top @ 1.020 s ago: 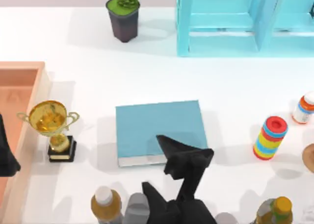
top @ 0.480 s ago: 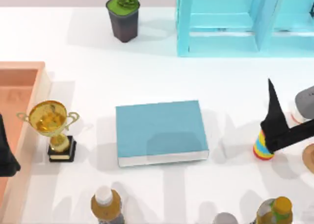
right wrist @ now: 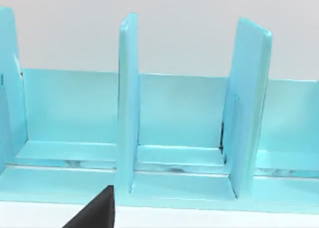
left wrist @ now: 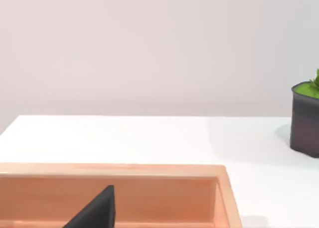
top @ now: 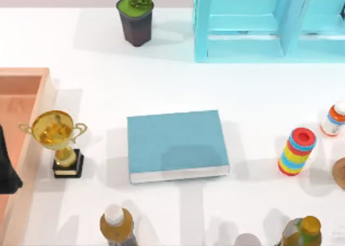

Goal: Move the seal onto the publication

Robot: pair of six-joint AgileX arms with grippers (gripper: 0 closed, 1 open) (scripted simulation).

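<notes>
Publication point(top: 175, 143): cover bare, seal not yet placed; well apart from left tool point(top: 6, 173), parked at the desk's edge; it is apart from the right tool too.

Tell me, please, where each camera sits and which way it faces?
Top view: above the table, looking down on the teal book; the left arm at the left edge.
Left wrist view: low over the wooden tray, facing the potted plant; a dark tip of the left gripper.
Right wrist view: low, facing the light-blue shelf unit; a dark tip of the right gripper.
Shared: top and left wrist, tray and plant; top and right wrist, shelf unit.
</notes>
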